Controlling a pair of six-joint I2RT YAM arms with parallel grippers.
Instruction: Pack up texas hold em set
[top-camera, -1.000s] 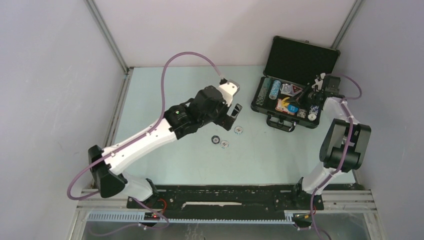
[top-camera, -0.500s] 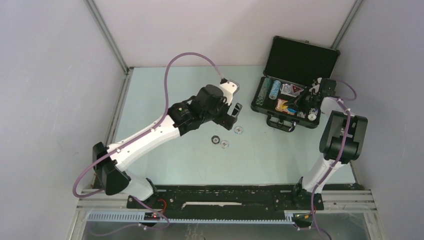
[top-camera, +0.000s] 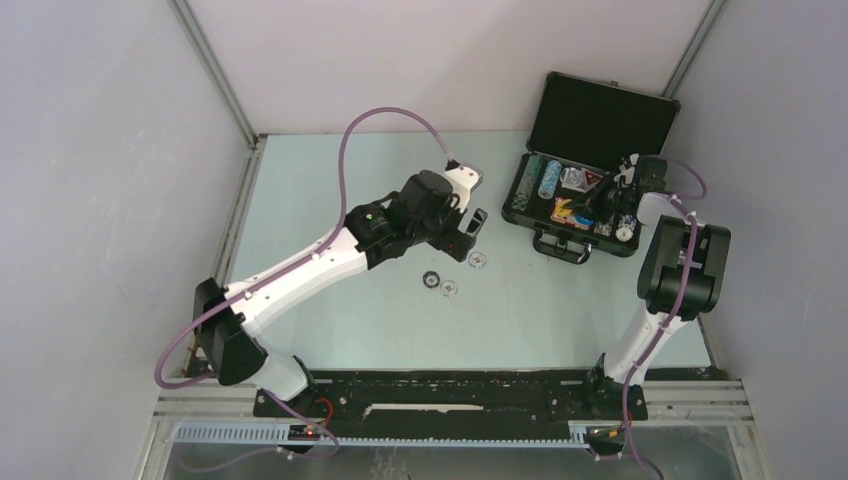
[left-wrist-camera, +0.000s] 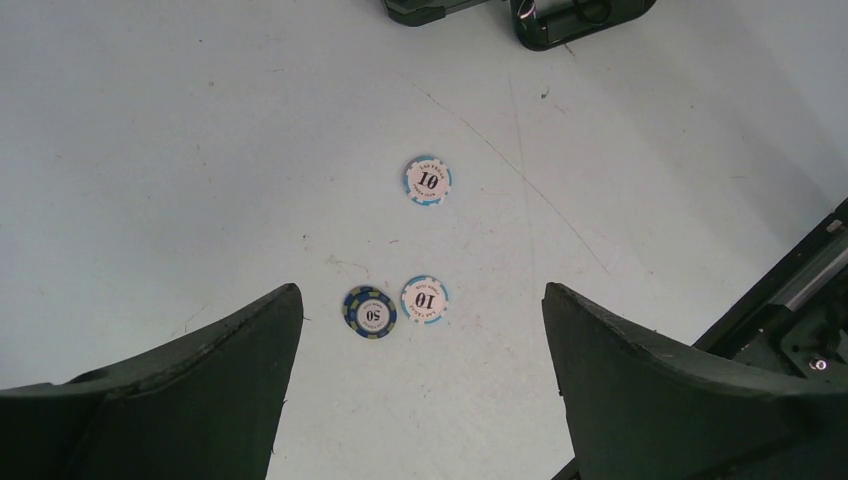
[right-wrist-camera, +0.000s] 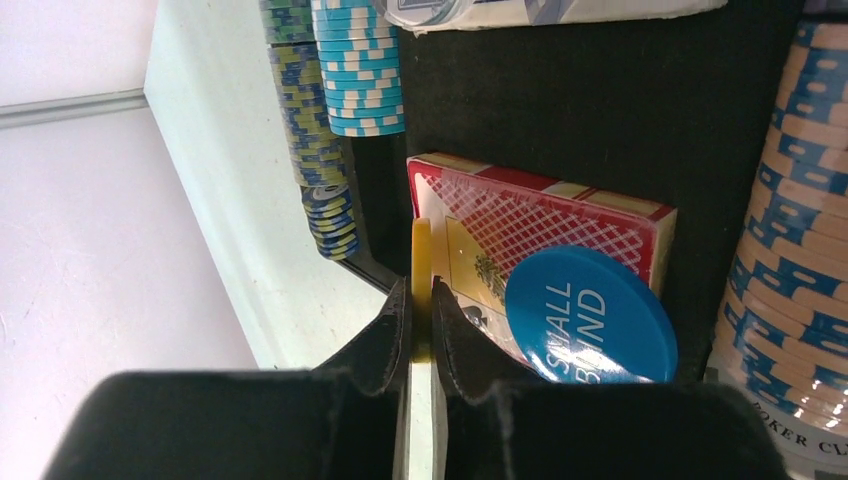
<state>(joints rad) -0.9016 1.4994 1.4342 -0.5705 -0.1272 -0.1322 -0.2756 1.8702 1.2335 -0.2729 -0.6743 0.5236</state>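
At 2 o'clock on worktop (top-camera: 330, 190): briefcase (top-camera: 600, 115), lid up. Right jaws now further toward its 9 o'clock side than a second ago, pinching yellow disc (right-wrist-camera: 421, 255) edge-on over red card deck (right-wrist-camera: 560, 215). Blue disc (right-wrist-camera: 590, 315) lies on deck at 3 o'clock of yellow disc, reads "SMALL BLIND". Left jaws spread wide, shifted slightly toward loose chips. Loose chips unmoved, count 3: two white-blue "10" (left-wrist-camera: 428, 181) (left-wrist-camera: 425, 300), one dark blue "50" (left-wrist-camera: 369, 311) just beside lower "10". Discs: 1 yellow, 1 blue.
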